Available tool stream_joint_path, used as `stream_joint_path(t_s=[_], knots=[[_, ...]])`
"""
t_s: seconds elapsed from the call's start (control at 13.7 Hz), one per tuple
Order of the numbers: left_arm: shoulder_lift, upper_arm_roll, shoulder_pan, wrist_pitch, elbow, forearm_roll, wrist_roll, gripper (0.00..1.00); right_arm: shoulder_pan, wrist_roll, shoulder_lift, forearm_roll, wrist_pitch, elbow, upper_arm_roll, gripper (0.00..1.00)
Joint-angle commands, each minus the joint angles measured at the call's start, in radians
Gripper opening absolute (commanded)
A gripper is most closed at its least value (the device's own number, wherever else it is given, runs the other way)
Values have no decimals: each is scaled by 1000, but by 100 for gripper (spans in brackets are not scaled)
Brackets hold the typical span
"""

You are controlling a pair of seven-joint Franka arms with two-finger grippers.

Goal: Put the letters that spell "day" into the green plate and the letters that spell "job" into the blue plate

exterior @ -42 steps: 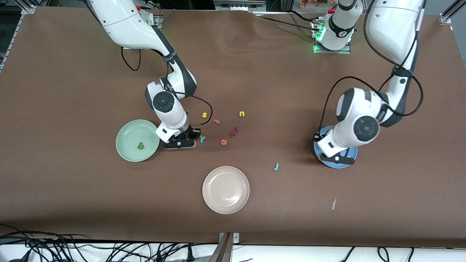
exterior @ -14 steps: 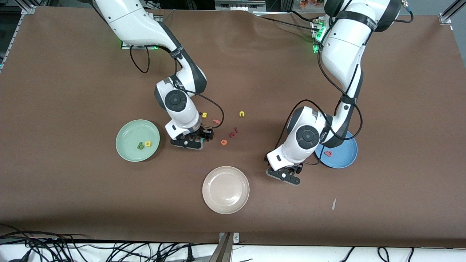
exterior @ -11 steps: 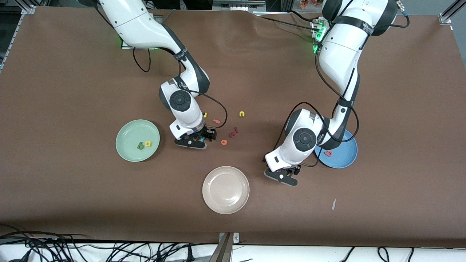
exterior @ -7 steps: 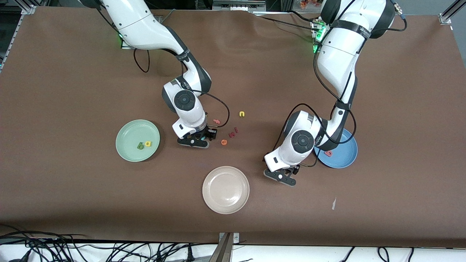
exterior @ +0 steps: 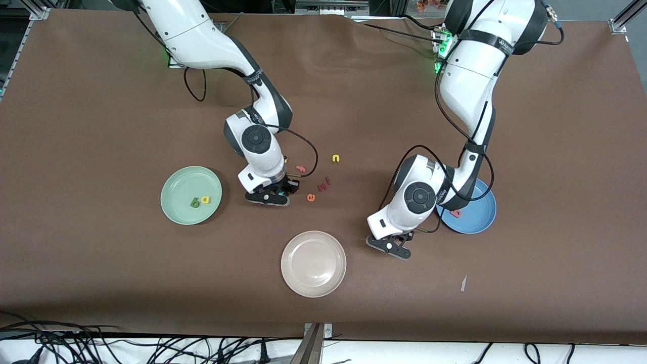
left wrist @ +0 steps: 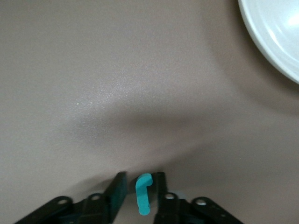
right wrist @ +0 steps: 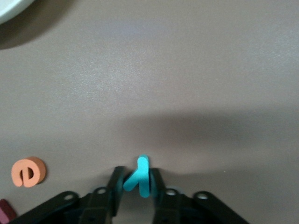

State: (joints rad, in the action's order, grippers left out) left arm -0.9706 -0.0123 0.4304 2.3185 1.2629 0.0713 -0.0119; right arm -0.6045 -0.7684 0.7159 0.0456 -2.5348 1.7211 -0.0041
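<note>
My right pincer (exterior: 275, 193) is down on the brown surface (exterior: 101, 283) between the green plate (exterior: 174, 187) and the orange "e" (exterior: 311, 197). My left pincer (exterior: 397, 242) is down too, between the white plate (exterior: 313, 263) and the blue plate (exterior: 480, 215). The green "d" (exterior: 194, 202) and yellow "a" (exterior: 205, 200) lie in the green plate, and the pink "b" (exterior: 456, 213) lies in the blue plate. From my left wrist, my left pincer (left wrist: 141, 191) is closing on the teal "j" (left wrist: 143, 193), which doesn't yet touch the left finger. From my right wrist, my right pincer (right wrist: 137, 186) is squeezed on the teal "y" (right wrist: 139, 181), with the orange "e" (right wrist: 28, 171) lying near it.
</note>
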Motion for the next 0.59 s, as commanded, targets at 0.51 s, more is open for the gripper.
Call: stream_joint_path(t_s=[0.51], knots=[[176,-6,-105,-339,39,-19,219,0,80,277,-162,26,197,38,-51,20]])
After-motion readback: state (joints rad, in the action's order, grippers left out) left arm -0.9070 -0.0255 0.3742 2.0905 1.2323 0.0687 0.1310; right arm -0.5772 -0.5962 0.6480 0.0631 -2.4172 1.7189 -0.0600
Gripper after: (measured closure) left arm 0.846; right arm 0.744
